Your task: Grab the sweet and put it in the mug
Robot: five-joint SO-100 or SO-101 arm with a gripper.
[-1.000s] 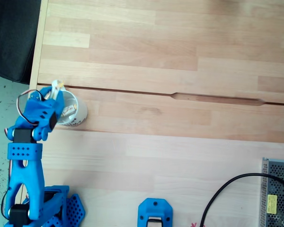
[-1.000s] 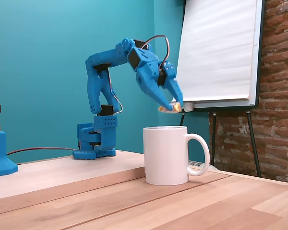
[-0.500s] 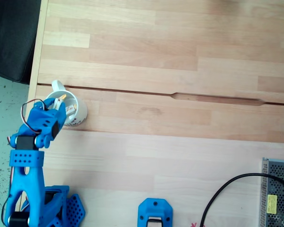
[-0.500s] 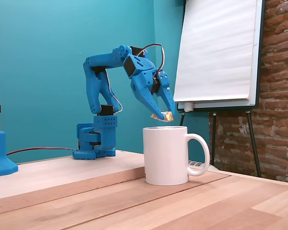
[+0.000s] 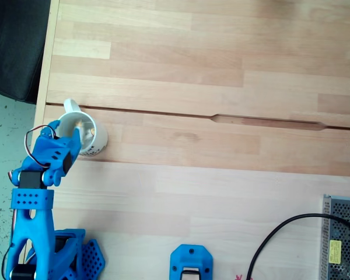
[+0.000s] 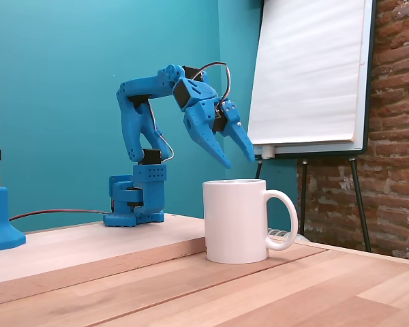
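Sweet (image 5: 80, 123) inside mug (image 6: 236, 221), claw (image 6: 238, 160) spread above

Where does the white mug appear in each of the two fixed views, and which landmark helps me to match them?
Fixed view from above: the mug stands at the left edge of the table, just above the blue arm, handle pointing up-left.
Fixed view from the side: the mug stands at the centre on the wooden table, handle to the right.
Shared landmark: the open gripper above the mug, also seen at the mug's rim.
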